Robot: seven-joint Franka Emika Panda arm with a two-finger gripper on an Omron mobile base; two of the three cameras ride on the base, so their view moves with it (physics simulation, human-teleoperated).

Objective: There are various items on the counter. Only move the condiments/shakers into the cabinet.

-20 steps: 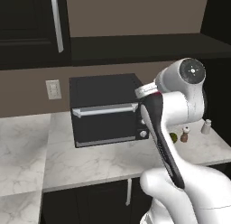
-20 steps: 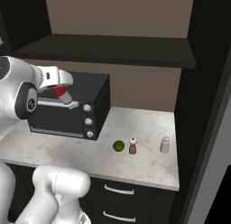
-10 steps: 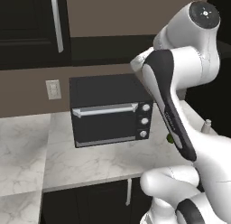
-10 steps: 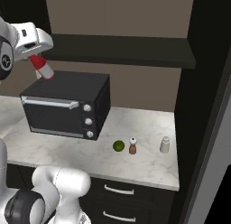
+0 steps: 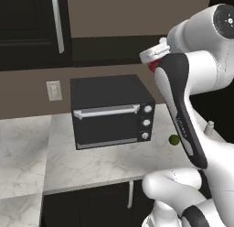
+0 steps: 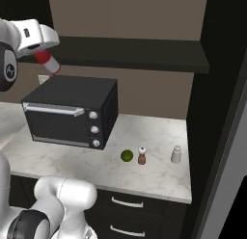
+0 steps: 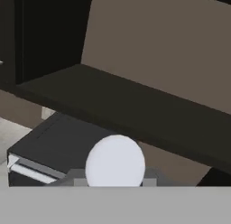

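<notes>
So the red squeeze bottle (image 6: 48, 62) is up in the air now, clenched in the pincer (image 6: 42, 54), which has carried it above the toaster oven (image 6: 70, 112), about level with the front lip of the cabinet's (image 6: 140, 52) open shelf. A second back the bottle was low, down in front of the oven's top edge. Half a second back it was already above the oven, and since then it has lifted a bit more and tipped so it hangs cap-down at a slant. In the hand view the white cap (image 7: 115, 161) sits right between the fingertips with the shelf board stretching out ahead, so I'd say this is the carry step, with the actual placing not done yet.

The other stuff hasn't budged across the frames: on the worktop (image 6: 144, 178), to the right of the toaster oven, there's the green lime-looking ball (image 6: 126, 155), then the brown wooden shaker (image 6: 142, 156) just beside it, then the white shaker (image 6: 176, 154) a little further right. So that's one condiment in transit and two to go, and the lime stays put.

My guess is the tricky bit is getting that slanted bottle over the shelf edge without clipping it.
</notes>
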